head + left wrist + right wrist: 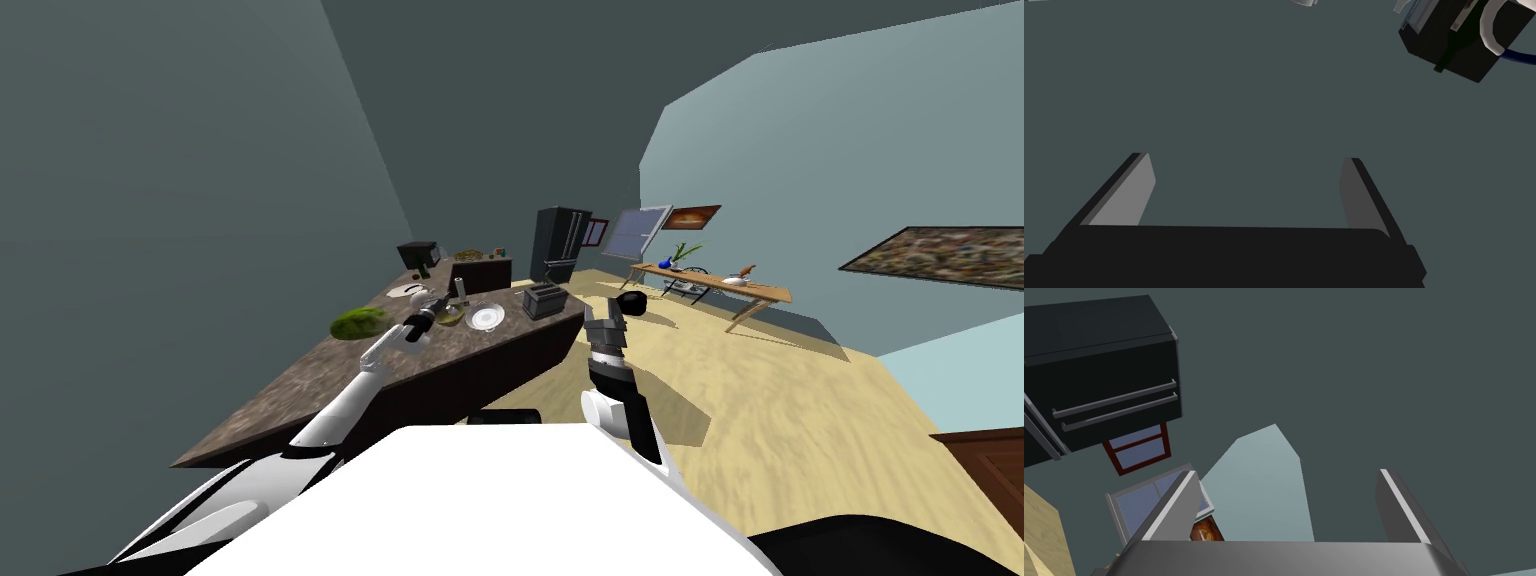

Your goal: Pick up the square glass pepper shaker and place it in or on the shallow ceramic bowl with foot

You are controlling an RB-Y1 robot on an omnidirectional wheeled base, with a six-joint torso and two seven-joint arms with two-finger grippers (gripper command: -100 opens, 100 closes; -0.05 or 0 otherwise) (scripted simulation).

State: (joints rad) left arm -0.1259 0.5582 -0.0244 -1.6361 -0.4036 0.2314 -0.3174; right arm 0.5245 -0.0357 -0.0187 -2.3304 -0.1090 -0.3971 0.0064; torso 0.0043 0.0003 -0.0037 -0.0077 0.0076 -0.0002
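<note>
The left end effector (428, 318) hovers over the dark stone counter (270, 410), blades apart, gripping nothing. The small upright pepper shaker (459, 290) stands at its 1 o'clock, and the white shallow bowl (485, 318) sits at the shaker's 5 o'clock. The shaker looks light, rigid, slick and breakable, so it wants a squeeze on two flat sides at mid-height. The right end effector (604, 318) hangs beyond the counter's edge, blades also apart.
</note>
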